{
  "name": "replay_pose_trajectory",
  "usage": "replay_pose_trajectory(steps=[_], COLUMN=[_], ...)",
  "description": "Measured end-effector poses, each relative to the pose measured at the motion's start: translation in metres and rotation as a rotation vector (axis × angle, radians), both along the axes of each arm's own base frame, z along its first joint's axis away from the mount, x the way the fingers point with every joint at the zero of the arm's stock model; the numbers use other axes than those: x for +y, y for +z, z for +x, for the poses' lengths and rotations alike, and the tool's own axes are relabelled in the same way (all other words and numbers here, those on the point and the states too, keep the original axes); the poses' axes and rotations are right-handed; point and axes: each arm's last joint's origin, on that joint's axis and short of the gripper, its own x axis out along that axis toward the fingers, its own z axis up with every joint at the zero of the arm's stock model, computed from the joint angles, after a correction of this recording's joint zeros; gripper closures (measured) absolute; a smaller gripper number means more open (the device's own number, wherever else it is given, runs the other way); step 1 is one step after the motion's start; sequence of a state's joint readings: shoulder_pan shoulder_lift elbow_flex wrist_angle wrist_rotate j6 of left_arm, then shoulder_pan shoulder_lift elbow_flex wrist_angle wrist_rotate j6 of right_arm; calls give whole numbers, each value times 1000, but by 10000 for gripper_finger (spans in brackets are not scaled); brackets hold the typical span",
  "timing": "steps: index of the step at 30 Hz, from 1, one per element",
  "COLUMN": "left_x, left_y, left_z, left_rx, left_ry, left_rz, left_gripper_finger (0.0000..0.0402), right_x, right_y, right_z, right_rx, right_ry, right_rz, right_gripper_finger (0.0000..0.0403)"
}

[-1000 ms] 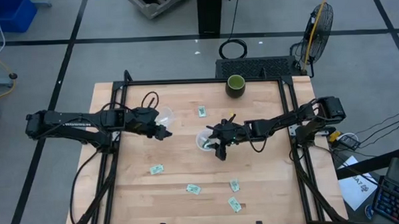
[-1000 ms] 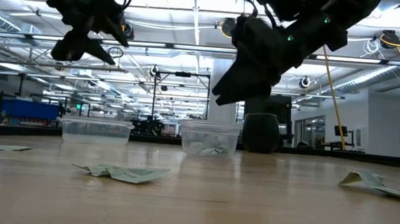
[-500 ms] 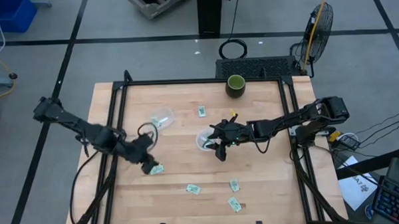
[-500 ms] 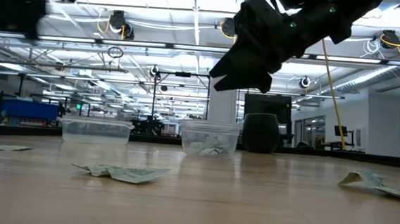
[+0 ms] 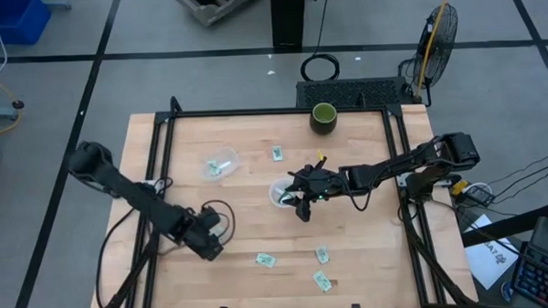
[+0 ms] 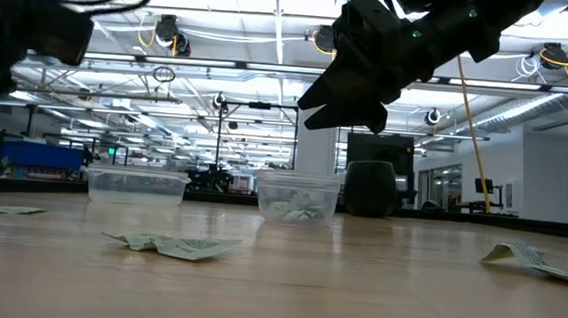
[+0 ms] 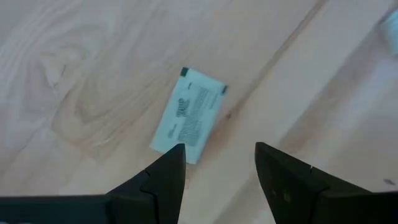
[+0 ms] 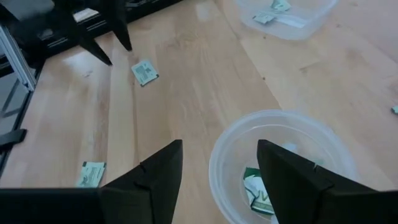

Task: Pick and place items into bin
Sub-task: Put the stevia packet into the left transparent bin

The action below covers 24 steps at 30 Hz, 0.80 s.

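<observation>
The items are small light green and white packets. One packet (image 7: 189, 116) lies flat on the table just ahead of my left gripper (image 7: 219, 149), which is open and hovers low over it near the table's left side (image 5: 210, 246). My right gripper (image 8: 219, 146) is open and hangs above a clear cup (image 8: 283, 163) at the table's middle (image 5: 283, 192); that cup holds packets. A second clear cup (image 5: 219, 162) with a packet inside stands farther left. Loose packets lie flat at the far middle (image 5: 278, 153) and near the near edge (image 5: 265, 260), (image 5: 322, 255), (image 5: 322, 281).
A dark green cup (image 5: 323, 117) stands at the table's far edge. A black frame (image 5: 155, 158) runs along the table's sides. In the low view both clear cups (image 6: 136, 184), (image 6: 298, 197) stand behind a crumpled packet (image 6: 173, 243). Bare wood lies on the right.
My left arm has swung from beside the left clear cup toward the table's near edge and come down low over the packet on the near left. The right arm has kept its place above the middle cup. No packet has moved.
</observation>
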State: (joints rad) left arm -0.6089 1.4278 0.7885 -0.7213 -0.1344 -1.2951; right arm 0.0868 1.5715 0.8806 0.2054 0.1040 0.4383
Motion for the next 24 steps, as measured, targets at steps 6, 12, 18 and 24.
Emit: replay_pose_trajectory(steps=[6, 12, 18, 24], left_x=[-9, -12, -11, -5], left_y=[-23, -33, -33, -21], left_z=[14, 23, 21, 13], left_rx=[12, -4, -1, 15], left_ry=[-68, -66, -49, -35], left_rz=[2, -4, 12, 17], left_gripper_finger=[204, 204, 204, 204], right_x=[0, 0, 3, 9], right_y=[0, 0, 0, 0], right_z=[0, 0, 0, 0], right_rx=[0, -8, -7, -6], right_ry=[-12, -26, -17, -1], right_rz=[18, 48, 52, 51], right_gripper_finger=[204, 204, 205, 204])
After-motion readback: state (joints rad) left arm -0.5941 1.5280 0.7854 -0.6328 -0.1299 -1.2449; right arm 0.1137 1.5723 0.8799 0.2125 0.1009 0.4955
